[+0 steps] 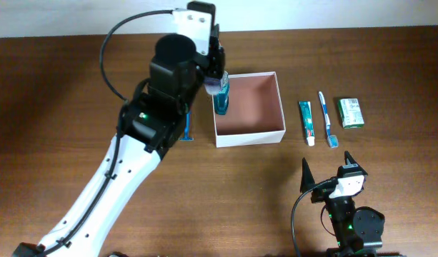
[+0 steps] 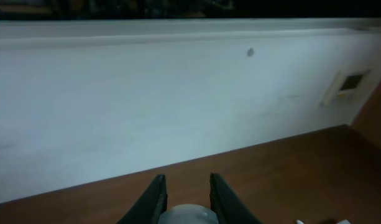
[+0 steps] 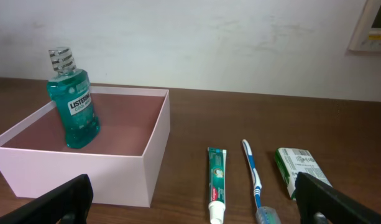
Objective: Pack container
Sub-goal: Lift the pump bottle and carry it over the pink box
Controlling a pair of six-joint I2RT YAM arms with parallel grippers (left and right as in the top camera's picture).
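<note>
Brown wooden desk [image 1: 54, 93] below a white wall [image 3: 240, 37]. Near its far edge, midway, sits the square container [image 1: 251, 135], with thin white walls and a reddish-brown inside. Left jaws clamp the mouthwash bottle [image 1: 221, 102] inside it; right jaws gape wide.

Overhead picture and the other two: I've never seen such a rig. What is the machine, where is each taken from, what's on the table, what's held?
It is two robot arms at a wooden table, each ending in two fingers. One picture looks down from above; the other two come from small cameras on each wrist. On the table: a white container with a mouthwash bottle standing in it, then toothpaste, a toothbrush and a green packet beside it. The left fingers are nearly closed around something pale, probably the bottle's cap, yet the right wrist view shows nothing gripping that cap, so I cannot tell whether it is held. The right fingers are wide open and empty.
</note>
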